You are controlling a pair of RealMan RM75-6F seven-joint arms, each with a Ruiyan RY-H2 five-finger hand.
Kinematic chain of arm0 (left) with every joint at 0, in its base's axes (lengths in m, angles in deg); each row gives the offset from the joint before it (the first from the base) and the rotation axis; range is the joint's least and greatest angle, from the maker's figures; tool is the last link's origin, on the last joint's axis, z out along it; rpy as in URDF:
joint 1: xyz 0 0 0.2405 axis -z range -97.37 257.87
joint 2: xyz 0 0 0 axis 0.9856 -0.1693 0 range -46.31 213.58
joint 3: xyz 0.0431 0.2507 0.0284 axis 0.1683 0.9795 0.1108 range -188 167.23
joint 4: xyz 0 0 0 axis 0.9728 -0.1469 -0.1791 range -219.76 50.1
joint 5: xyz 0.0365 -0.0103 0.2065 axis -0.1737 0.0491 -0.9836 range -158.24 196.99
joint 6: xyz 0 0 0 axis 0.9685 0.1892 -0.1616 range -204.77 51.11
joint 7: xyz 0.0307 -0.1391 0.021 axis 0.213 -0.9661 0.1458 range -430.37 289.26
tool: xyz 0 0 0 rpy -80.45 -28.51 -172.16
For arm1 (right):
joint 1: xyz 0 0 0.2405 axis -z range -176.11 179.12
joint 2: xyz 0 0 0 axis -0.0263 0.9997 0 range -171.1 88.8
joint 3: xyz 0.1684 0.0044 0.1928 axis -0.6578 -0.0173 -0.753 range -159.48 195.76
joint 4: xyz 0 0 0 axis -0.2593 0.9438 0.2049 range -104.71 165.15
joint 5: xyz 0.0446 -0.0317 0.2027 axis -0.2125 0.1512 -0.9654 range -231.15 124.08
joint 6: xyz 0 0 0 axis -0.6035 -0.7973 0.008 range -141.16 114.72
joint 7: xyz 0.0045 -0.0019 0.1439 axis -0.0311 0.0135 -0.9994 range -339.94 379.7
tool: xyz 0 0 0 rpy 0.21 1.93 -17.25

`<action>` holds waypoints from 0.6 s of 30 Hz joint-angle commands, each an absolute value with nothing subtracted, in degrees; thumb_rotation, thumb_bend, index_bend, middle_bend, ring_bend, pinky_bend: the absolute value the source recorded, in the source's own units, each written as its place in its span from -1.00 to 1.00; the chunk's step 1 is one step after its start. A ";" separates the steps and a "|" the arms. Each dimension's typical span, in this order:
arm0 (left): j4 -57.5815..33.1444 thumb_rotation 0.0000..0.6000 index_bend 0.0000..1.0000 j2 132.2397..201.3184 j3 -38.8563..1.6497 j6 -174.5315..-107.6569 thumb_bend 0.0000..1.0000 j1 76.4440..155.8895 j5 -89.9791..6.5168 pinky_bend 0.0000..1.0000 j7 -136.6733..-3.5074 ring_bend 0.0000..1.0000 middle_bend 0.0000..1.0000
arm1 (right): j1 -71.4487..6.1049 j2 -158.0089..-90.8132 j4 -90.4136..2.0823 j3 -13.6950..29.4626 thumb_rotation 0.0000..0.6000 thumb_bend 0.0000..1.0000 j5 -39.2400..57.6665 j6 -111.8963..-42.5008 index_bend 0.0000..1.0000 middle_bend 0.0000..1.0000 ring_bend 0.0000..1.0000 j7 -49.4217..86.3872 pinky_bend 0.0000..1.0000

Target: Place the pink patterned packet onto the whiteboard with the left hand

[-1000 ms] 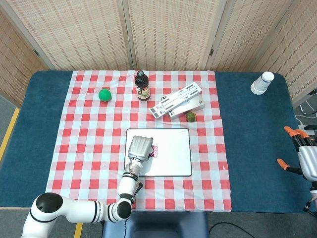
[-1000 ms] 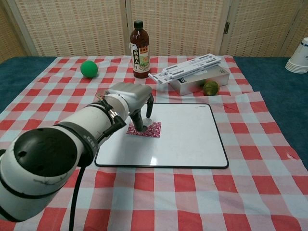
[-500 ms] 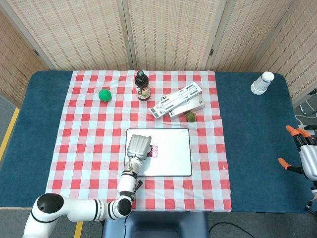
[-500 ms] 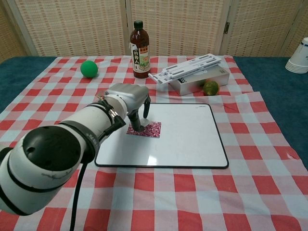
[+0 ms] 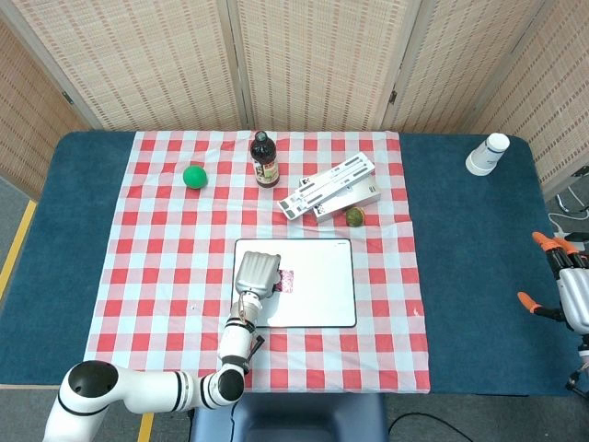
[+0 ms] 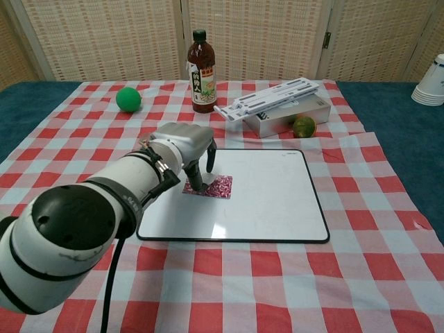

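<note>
The pink patterned packet [image 5: 287, 281] [image 6: 214, 186] lies flat on the left part of the whiteboard [image 5: 322, 296] [image 6: 274, 201]. My left hand [image 5: 257, 274] [image 6: 183, 143] hovers over the board's left side, fingers [image 6: 198, 175] pointing down and apart, their tips at the packet's left end. The packet is not lifted. The head view hides the packet's left end under the hand. My right hand [image 5: 570, 293] hangs off the table's right side in the head view, fingers spread and empty.
Behind the whiteboard stand a dark sauce bottle [image 5: 265, 159] [image 6: 201, 62], a green ball [image 5: 194, 176] [image 6: 128, 99], a white box with a slatted stand [image 5: 333, 189] [image 6: 277, 105] and a small green fruit [image 5: 354, 216] [image 6: 303, 126]. Stacked paper cups [image 5: 487, 154] [image 6: 431, 82] sit far right.
My left hand has barely moved. The packet has stayed flat in the same spot. The right hand has barely moved.
</note>
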State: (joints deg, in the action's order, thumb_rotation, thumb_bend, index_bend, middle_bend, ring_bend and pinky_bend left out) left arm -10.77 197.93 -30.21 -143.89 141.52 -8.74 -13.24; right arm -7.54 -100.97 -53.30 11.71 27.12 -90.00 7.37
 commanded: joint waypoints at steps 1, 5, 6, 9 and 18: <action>-10.83 1.00 0.05 198.12 -30.22 -143.90 -0.35 141.47 -8.77 0.90 -13.28 1.00 1.00 | -7.55 -100.96 -53.31 11.70 1.00 -0.69 27.13 -89.99 -0.83 -0.72 -1.00 7.32 -0.49; -11.39 1.00 0.01 198.83 -30.08 -143.24 -0.35 141.48 -8.79 0.90 -13.49 1.00 1.00 | -7.46 -100.87 -53.42 11.82 1.00 -0.69 27.47 -90.18 -0.84 -0.72 -1.00 7.06 -0.49; -11.59 1.00 0.00 198.97 -30.11 -143.17 -0.36 141.52 -8.96 0.90 -13.62 1.00 1.00 | -7.42 -100.84 -53.42 11.84 1.00 -0.69 27.53 -90.28 -0.84 -0.72 -1.00 7.01 -0.49; -12.01 1.00 -0.05 198.98 -30.41 -142.92 -0.44 141.51 -9.35 0.90 -14.05 1.00 1.00 | -7.30 -100.79 -53.35 11.77 1.00 -0.69 27.43 -90.47 -0.84 -0.72 -1.00 6.82 -0.49; -11.33 1.00 -0.12 197.94 -30.58 -143.00 -0.49 140.87 -10.06 0.90 -14.58 1.00 1.00 | -7.46 -100.89 -53.24 11.75 1.00 -0.69 27.44 -90.23 -0.83 -0.72 -1.00 6.92 -0.49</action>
